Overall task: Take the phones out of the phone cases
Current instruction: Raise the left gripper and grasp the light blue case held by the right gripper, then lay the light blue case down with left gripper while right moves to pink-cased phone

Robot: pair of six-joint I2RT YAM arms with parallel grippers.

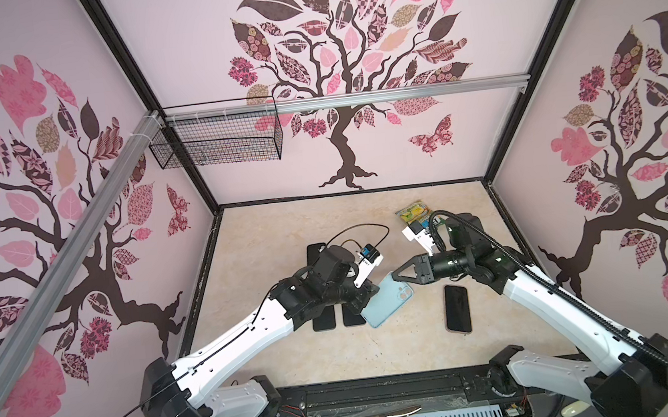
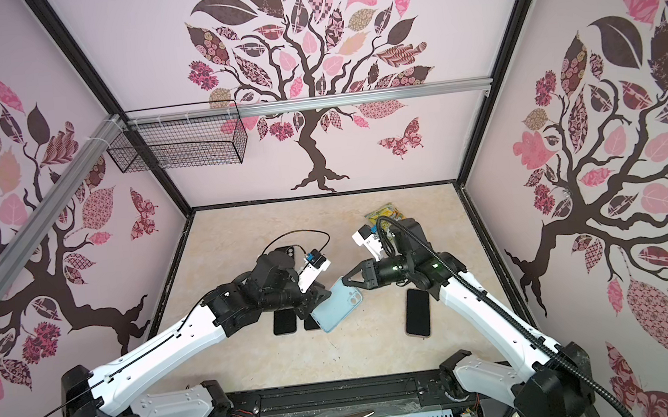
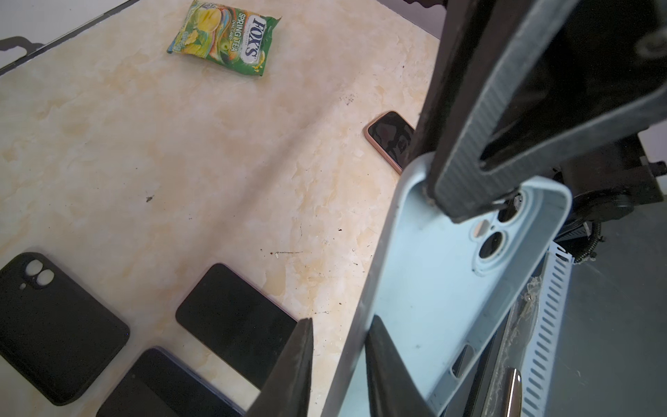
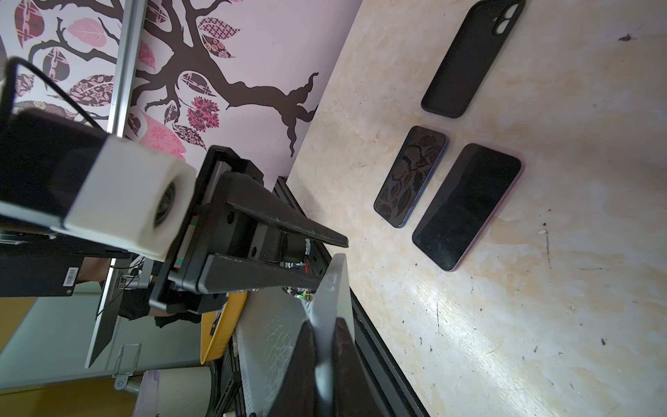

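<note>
In a top view the right hand [image 1: 394, 275] pinches the tilted blue phone case [image 1: 383, 307] above the desk [image 1: 339, 363]. A pink-rimmed phone [image 1: 457, 308] lies right of it. Left wrist view: the left hand [image 3: 341, 319], narrowly agape, straddles its wall. The phone case looks empty, and the next move is probably to pass it to the left hand.

A light blue phone case [image 2: 335, 307] sits tilted over the tabletop [image 2: 371, 352], camera cutout facing up. The left tool [image 2: 310, 308] is at its left edge and the right tool [image 2: 345, 280] at its upper corner. A pink-edged phone [image 2: 417, 312] lies flat to the right, well apart.
</note>
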